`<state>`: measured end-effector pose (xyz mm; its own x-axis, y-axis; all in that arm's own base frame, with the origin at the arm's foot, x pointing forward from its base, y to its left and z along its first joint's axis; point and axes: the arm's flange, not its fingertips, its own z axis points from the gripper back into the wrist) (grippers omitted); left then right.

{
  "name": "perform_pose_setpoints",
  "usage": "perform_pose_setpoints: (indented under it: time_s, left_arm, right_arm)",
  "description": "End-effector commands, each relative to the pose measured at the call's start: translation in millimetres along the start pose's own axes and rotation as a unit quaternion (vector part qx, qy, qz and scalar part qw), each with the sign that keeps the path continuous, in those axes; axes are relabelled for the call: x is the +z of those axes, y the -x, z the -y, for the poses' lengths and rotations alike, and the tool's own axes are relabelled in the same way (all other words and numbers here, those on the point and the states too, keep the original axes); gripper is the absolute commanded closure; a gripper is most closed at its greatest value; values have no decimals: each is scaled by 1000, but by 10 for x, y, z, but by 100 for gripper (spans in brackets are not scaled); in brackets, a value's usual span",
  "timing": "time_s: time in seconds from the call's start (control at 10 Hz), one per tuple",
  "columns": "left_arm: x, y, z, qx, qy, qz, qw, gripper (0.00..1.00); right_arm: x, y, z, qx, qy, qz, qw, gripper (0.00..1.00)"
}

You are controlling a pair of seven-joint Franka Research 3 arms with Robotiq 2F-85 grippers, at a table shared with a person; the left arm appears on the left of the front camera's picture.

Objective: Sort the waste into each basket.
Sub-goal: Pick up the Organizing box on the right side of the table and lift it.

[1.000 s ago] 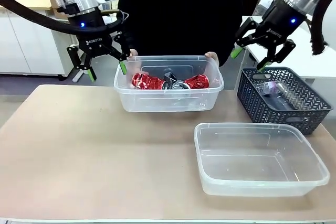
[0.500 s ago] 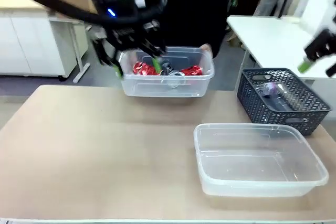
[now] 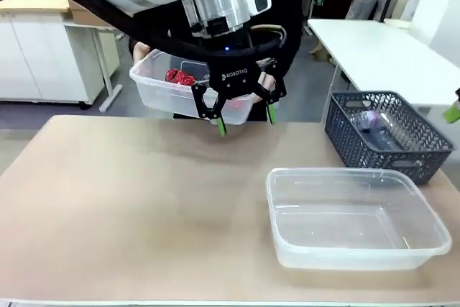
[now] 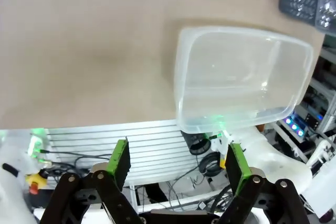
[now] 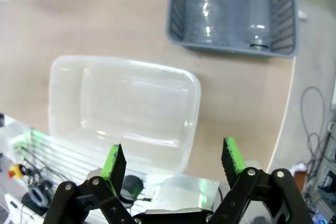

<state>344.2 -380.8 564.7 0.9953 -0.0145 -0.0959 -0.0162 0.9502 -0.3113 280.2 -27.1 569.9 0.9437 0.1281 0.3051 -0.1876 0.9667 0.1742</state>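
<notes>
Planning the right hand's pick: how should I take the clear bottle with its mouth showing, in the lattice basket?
Across the mid-body of the bottle, from straight above, probably: it lies flat along the lattice basket, whose walls block the sides.

White Franka left arm reaches across the middle with its wrist pointing down. The black two-finger Robotiq left gripper [image 3: 246, 120] hangs with green-padded jaws spread wide and nothing between them. The right gripper [image 5: 173, 158] is equally wide and empty, with one green pad [image 3: 451, 113] at the front view's right edge.

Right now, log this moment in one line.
left gripper open; right gripper open; cans in far tub; near tub empty; bottles in dark basket
</notes>
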Motion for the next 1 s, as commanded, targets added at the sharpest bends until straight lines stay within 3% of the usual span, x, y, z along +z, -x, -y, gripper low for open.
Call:
perform_pose_setpoints:
  time_s: [0.0, 0.1, 0.2, 0.3, 0.4, 0.5, 0.7, 0.8, 0.9]
  left_arm:
    - [-221, -50, 68, 4, 0, -20, 1000, 6]
    - [-460, -7, 109, 5, -14, -1, 1000, 6]
    - [-867, 58, 198, 48, -48, 27, 997, 6]
    - [-1180, 139, 331, 37, -52, 20, 998, 6]
    - [-1423, 202, 436, 44, -82, 50, 994, 6]
    - [-1629, 247, 505, 41, -95, 52, 993, 6]
    - [-1994, 184, 534, 56, -127, 23, 990, 6]
    - [-1832, 380, 426, 25, -90, 31, 995, 6]
    - [-1832, 380, 426, 25, -90, 31, 995, 6]
  right_arm:
    - [7, 17, 33, -4, -3, 3, 1000, 6]
    - [-242, 3, 52, 59, -14, -40, 997, 6]
    - [-608, 101, 51, 93, -48, -82, 991, 6]
    - [-902, 214, 7, 96, -40, -122, 987, 6]
    - [-1116, 337, 16, 93, -21, -153, 984, 6]
    - [-1284, 457, 41, 92, -31, -181, 979, 6]
    - [-1589, 578, 51, 59, 5, -191, 980, 6]
    - [-1195, 185, 22, 74, -38, -182, 980, 6]
    - [-1195, 185, 22, 74, -38, -182, 980, 6]
